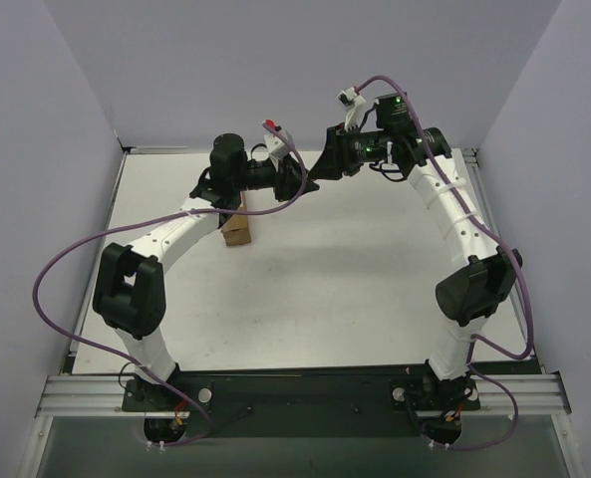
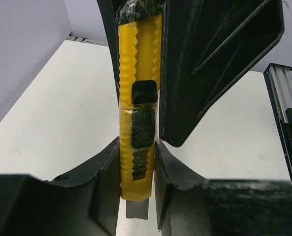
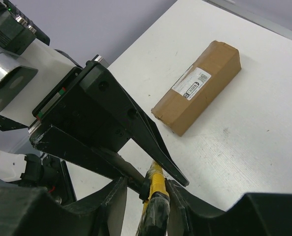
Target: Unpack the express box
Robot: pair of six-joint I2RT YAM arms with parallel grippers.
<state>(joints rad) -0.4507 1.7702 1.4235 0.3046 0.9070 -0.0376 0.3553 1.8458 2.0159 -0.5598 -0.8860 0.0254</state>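
The express box (image 3: 197, 87) lay flat on the white surface (image 3: 249, 147) in the upper right of my right wrist view, its label facing up, well apart from both grippers. In the overhead view it sat left of centre, partly tucked under my left arm (image 1: 165, 244). My left gripper (image 2: 137, 164) was closed part-way, clamping the lower body of the yellow utility knife (image 2: 136, 64), while my right gripper (image 3: 148, 191) was closing on the same knife at its other end, the two meeting at top centre of the overhead view.
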